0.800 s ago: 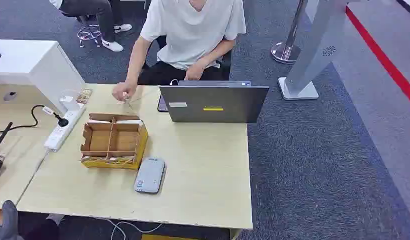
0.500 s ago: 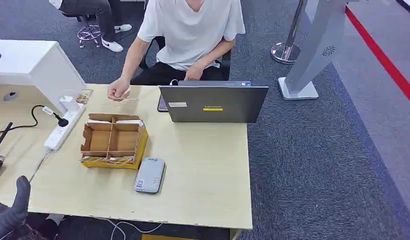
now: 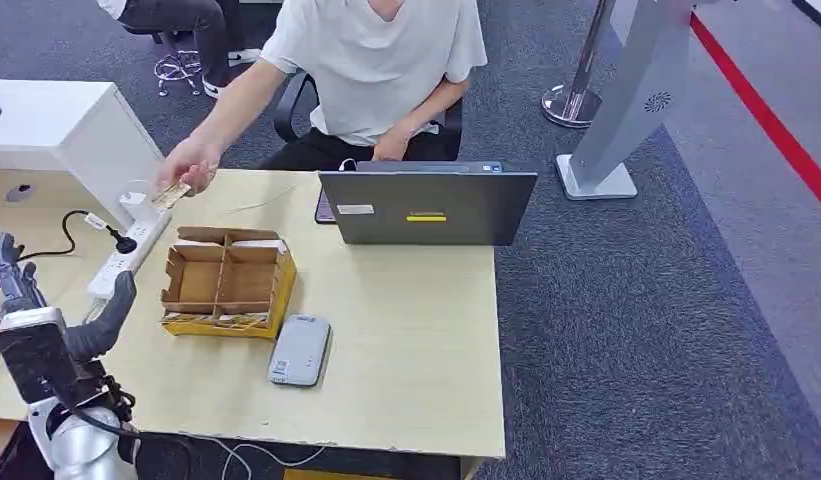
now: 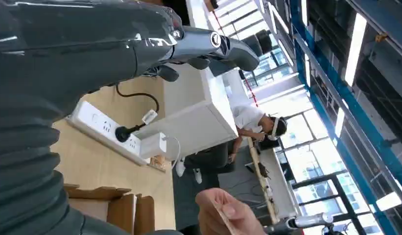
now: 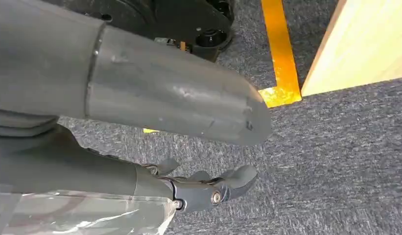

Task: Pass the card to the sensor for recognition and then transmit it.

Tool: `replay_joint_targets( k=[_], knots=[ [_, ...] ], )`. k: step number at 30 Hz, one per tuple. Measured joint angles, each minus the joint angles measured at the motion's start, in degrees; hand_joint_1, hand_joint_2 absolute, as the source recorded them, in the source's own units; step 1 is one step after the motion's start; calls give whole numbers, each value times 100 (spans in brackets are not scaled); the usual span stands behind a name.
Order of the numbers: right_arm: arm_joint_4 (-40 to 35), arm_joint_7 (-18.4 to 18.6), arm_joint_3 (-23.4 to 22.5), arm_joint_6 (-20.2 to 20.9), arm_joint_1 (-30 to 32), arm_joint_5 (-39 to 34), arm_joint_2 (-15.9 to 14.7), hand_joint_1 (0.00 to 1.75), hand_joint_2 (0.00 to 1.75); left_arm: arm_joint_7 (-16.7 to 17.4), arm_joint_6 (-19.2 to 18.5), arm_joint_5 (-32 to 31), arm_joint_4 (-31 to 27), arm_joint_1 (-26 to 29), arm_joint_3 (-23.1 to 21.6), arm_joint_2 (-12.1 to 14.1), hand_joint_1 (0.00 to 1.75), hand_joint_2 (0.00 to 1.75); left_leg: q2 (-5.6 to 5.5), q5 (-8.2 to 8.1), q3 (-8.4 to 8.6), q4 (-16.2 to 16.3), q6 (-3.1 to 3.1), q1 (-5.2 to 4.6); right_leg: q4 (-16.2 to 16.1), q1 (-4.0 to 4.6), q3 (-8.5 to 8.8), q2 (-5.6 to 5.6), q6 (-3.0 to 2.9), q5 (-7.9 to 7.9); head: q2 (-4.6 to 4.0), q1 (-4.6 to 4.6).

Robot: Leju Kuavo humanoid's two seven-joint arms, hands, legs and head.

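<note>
1. Card first: a small, thin tan card point(image 3: 172, 194) sits in the person's hand point(image 3: 191, 166) at the upper left of the head view, held out over the far left corner of the pale wooden bench point(image 3: 406, 340), above the white power strip point(image 3: 126, 255). In the left wrist view the same card point(image 4: 223, 220) shows edge-on at the bottom centre.
2. Handling, as a judgement: it looks light, stiff and flat, likely slick on its faces. A pinch across the free end, thumb on one face and fingers on the other, should suit it; too shallow a hold could let it slip or twist.
3. Left hand point(image 3: 31, 300): raised at the lower left of the head view, beside the bench's near left edge, well short of the card. Thumb and fingers stand apart, holding nothing and touching nothing.
4. Right hand point(image 5: 203, 188): hangs low over grey carpet, fingers open, nothing in them.
5. Grey flat card reader point(image 3: 300, 349) lies on the bench at lower centre, just beside the partitioned cardboard box point(image 3: 228, 280); the card goes there once taken.
</note>
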Motion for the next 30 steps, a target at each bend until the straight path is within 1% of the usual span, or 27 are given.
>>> replay_joint_targets(
  k=[8, 9, 10, 30],
  knots=[
    [83, 72, 0, -11, -58, 188, 0, 0, 0, 522, 157, -1211, 512, -682, -612, 369, 0, 175, 1, 5, -1, 1, 0, 0, 0, 0, -1, 1, -2, 5, 0, 0],
    [100, 79, 0, -13, -69, 212, 0, 0, 0, 600, 175, -1386, 598, -788, -704, 432, 75, 175, 1, 6, -1, 1, -1, 0, 1, 0, -1, 1, -2, 6, 0, 0],
    [111, 81, 0, -13, -78, 245, 0, 0, 0, 664, 201, -1537, 669, -874, -756, 479, 175, 175, 3, 6, -1, 1, -1, 0, 1, 0, -2, 3, -3, 6, 0, 0],
    [372, 315, -7, -114, -210, 793, -63, 0, 0, 1945, 518, -4750, 2083, -2598, -2149, 1338, 175, 175, 8, 11, -3, 2, -1, 0, 2, 0, -6, 12, 0, 14, 0, 0]
  ],
)
